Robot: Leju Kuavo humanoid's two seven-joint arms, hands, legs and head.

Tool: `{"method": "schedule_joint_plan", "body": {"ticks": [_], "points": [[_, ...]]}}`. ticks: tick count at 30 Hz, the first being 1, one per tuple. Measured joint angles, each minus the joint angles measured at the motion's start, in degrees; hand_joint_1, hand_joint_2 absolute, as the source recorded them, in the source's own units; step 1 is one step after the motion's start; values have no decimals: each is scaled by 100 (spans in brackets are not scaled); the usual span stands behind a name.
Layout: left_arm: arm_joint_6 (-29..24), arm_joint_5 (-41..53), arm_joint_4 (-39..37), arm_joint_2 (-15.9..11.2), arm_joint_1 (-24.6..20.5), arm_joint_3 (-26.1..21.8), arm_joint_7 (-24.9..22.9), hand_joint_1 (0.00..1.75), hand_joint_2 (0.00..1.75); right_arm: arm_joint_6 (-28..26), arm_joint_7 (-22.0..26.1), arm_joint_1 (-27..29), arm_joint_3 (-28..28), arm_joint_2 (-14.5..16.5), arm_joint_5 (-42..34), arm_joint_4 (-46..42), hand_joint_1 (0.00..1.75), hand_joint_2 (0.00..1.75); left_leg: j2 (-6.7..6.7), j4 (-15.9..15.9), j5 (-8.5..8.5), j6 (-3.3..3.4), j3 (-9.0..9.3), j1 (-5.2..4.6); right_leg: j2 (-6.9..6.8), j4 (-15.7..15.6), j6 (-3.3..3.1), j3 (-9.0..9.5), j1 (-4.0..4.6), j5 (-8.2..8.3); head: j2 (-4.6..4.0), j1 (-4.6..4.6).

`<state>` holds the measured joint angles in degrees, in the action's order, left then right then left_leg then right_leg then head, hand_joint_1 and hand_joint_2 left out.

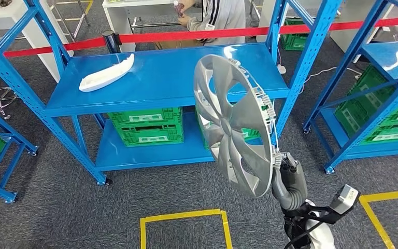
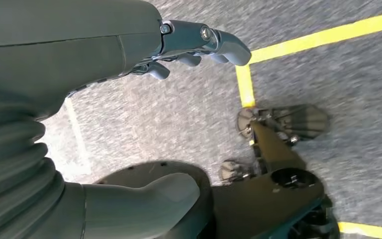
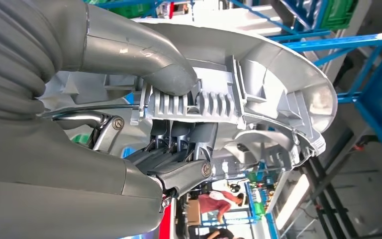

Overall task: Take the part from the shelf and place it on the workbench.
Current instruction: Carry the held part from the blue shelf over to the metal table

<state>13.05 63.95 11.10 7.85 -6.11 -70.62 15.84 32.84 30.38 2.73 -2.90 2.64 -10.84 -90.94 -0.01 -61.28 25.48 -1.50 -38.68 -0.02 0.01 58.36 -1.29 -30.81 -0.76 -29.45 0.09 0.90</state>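
Hubcap point(image 1: 233, 124): you see it held up on its edge in front of the blue shelf point(image 1: 166, 78) | right hand point(image 1: 288, 174): grips its rim | left hand point(image 2: 129, 55): looks empty over the floor, fingers loosely bent.

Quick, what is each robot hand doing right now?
Left hand: holds nothing, fingers loosely curled over the floor.
Right hand: grips the silver wheel cover by its rim, holding it upright.
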Motion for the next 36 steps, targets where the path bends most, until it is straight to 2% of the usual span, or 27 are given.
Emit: {"method": "schedule_joint_plan", "body": {"ticks": [3,4,5,6,7,8,10,11,13,14,16,18,19,20,21,22,23,24,26,27,29,30,31,33,34,35,36], "points": [[0,0,-2,-2,2,0,-4,0,175,-25,-3,8,-12,22,0,2,175,175,-3,-1009,792,-63,-282,20,-8,4,-34,-281,-1,230,0,-36],[0,1,-2,-2,1,0,-4,0,175,-34,-8,11,-14,28,1,2,175,175,-2,-1286,863,-73,-293,22,-11,7,-30,-379,1,306,0,-36],[0,1,-2,-3,1,0,-4,0,175,-41,-13,13,-14,34,1,2,175,175,-2,-1403,807,-72,-220,22,-15,11,-22,-476,3,382,0,-37],[0,3,-2,-4,-1,0,-5,0,175,-45,-18,14,-14,38,2,1,175,175,-3,-1312,668,-62,-42,21,-17,15,-10,-566,5,458,0,-38],[0,6,-1,-5,-8,0,-5,0,175,-49,-23,14,-14,42,1,1,175,175,-5,-1030,535,-42,236,20,-17,21,6,-644,5,532,0,-38],[0,10,1,-8,-20,0,-5,0,175,-54,-27,13,-14,44,1,-2,175,175,-9,-596,516,-13,592,15,-16,29,28,-707,10,599,0,-39],[0,20,4,-13,-48,0,-4,0,175,-72,-37,7,-14,48,0,-5,175,175,-23,167,635,52,1139,-7,-21,33,88,-764,16,723,0,-32],[0,24,6,-15,-59,0,-5,0,175,-81,-40,4,-14,51,1,-7,175,175,-28,363,697,91,1246,-26,-25,18,128,-771,14,785,0,-33],[0,26,5,-12,-61,0,-7,0,175,-91,-43,0,-14,58,-1,-7,175,175,-16,414,616,186,1182,-41,-28,-18,212,-780,-6,875,0,-38],[0,27,4,-10,-59,0,-9,0,175,-92,-41,1,-14,61,-1,-7,175,175,-1,415,548,243,1124,-39,-23,22,248,-816,-16,800,0,-42],[0,28,4,-10,-55,0,-11,0,175,-93,-40,3,-15,61,-1,-7,175,175,27,425,384,320,960,-22,-14,417,306,-963,-29,300,0,-26],[0,28,5,-13,-55,0,-12,0,175,-93,-42,2,-18,61,-1,-7,175,175,33,409,217,345,743,-28,-13,1159,346,-1128,-26,-301,0,-8],[0,28,5,-13,-53,0,-13,0,175,-93,-43,3,-19,61,-1,-7,175,175,35,394,133,346,626,-31,-12,1480,354,-1150,-25,-417,0,-6],[0,28,5,-13,-48,0,-16,0,175,-93,-46,3,-20,61,-1,-7,175,175,37,373,53,341,505,-34,-11,1665,355,-1100,-23,-391,0,-5],[0,28,4,-11,-42,0,-19,0,175,-93,-49,1,-20,61,-1,-7,175,175,39,347,-20,332,387,-34,-11,1664,347,-956,-20,-259,0,-4],[0,28,4,-9,-38,0,-21,0,175,-93,-52,-3,-20,61,-3,-7,175,175,39,315,-86,319,276,-34,-11,1466,332,-708,-16,-110,0,-3],[-1,28,3,-5,-36,0,-23,0,175,-93,-55,-16,-20,61,-5,-7,175,175,39,279,-144,302,181,-34,-11,1100,304,-372,-8,-59,0,-1],[-2,28,3,-2,-37,0,-22,0,175,-92,-57,-37,-21,61,-7,-7,175,175,38,243,-196,279,105,-40,-12,645,268,-22,7,-118,0,-1],[-8,28,3,5,-40,0,-16,0,175,-89,-58,-75,-22,61,-13,-7,175,175,41,213,-308,213,32,-43,-14,29,199,376,48,-311,0,0],[-12,28,3,5,-39,0,-12,0,175,-86,-57,-83,-22,61,-16,-7,175,175,42,228,-367,175,22,-39,-16,-74,167,403,67,-336,0,3],[-19,26,3,0,-26,0,1,0,175,-83,-55,-94,-22,62,-27,-7,175,175,33,236,-401,103,-12,-24,-32,-90,85,310,54,-210,0,7],[-21,21,3,-3,-18,0,9,0,175,-85,-55,-111,-22,64,-33,-6,175,175,22,146,-266,72,-61,-19,-40,-106,39,246,39,-129,0,-1],[-22,15,3,-5,-13,0,20,0,175,-89,-55,-136,-22,66,-37,-4,175,175,12,-59,-21,43,-134,-12,-48,-119,6,163,22,-40,0,-14],[-20,2,3,-5,-15,0,49,0,175,-96,-54,-191,-22,69,-43,2,175,175,4,-732,577,-7,-297,8,-50,-110,-15,-30,22,116,0,-37],[-17,0,3,-7,-18,0,62,0,175,-97,-55,-217,-22,70,-43,12,175,175,5,-1072,733,-27,-337,18,-52,-101,-7,-133,22,194,0,-42],[-14,-2,3,-8,-19,0,72,0,175,-97,-55,-240,-22,70,-44,26,175,175,5,-1287,744,-40,-309,25,-56,-90,5,-237,22,269,0,-43],[-10,-2,3,-10,-19,0,79,0,175,-97,-56,-259,-22,70,-44,44,175,175,5,-1329,643,-44,-194,31,-59,-79,19,-334,20,341,0,-44]]}}
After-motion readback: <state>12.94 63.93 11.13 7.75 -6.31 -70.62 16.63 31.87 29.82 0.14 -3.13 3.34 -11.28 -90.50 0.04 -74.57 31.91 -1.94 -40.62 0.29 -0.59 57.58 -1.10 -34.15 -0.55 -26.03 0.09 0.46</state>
